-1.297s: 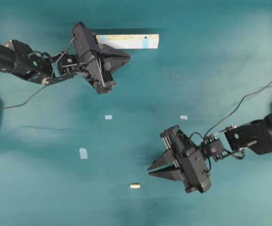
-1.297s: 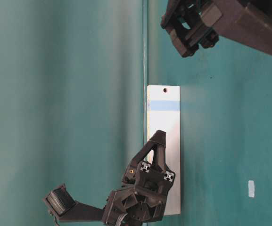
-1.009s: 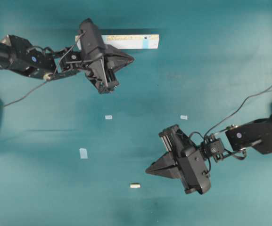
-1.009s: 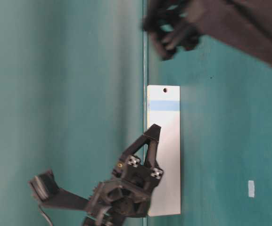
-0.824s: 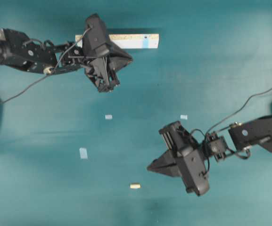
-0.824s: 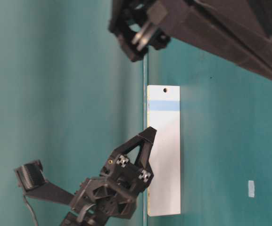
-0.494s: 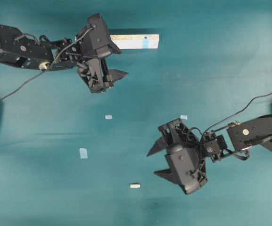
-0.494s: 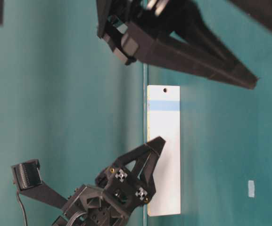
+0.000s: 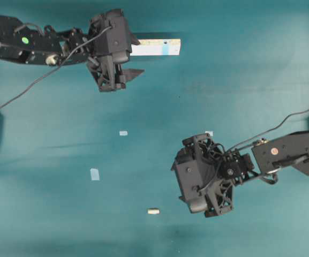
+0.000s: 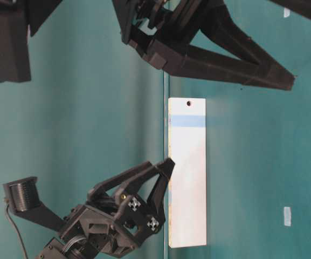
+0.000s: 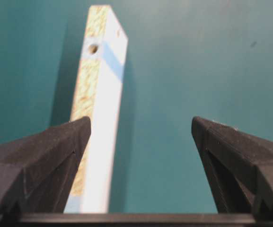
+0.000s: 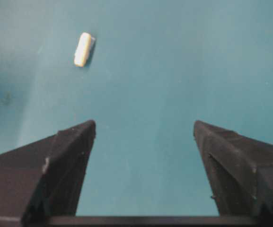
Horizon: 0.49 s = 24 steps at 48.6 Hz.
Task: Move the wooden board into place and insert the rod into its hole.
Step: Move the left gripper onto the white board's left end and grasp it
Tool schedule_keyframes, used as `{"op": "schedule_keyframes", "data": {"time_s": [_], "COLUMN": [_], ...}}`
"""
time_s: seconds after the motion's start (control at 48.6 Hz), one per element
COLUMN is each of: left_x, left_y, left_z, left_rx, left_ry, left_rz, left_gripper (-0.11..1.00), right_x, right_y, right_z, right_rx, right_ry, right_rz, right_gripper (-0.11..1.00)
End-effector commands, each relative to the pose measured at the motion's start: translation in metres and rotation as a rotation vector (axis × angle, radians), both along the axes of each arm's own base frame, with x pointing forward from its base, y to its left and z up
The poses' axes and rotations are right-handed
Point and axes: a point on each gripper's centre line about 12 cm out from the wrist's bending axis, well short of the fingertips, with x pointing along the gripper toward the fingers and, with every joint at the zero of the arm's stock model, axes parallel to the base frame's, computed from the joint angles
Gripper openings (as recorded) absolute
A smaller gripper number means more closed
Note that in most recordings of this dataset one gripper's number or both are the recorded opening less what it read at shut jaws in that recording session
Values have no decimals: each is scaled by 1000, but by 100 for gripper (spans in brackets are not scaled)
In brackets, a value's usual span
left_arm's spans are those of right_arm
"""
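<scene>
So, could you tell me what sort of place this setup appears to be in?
Probably a robotics lab bench: two black arms over a teal-covered table, small tape markers, and only test parts, a wooden board and a rod.

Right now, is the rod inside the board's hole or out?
Out. The rod lies alone on the cloth, far from the wooden board, whose hole is empty.

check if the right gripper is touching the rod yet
Apart. In the right wrist view the rod lies on the cloth well beyond the open right gripper, with bare teal between it and both fingertips.
</scene>
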Motion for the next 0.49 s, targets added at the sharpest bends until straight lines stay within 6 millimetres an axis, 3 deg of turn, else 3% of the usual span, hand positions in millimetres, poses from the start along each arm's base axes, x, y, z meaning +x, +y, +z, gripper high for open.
{"op": "schedule_keyframes", "data": {"time_s": [0.0,0.268,0.474], "left_x": [-1,-12,-12], "left_y": [13,38,41], "left_z": [13,10,-7], "left_rx": [35,81,59], "left_ry": [-4,30,68], "left_rz": [4,25,33], "left_gripper": [91,91,91], "right_x": [4,8,9], "right_y": [3,4,5], "right_z": [17,17,19], "right_rx": [18,34,34], "right_ry": [-44,-45,-43], "right_rz": [0,-12,-14], "right_gripper": [89,89,89]}}
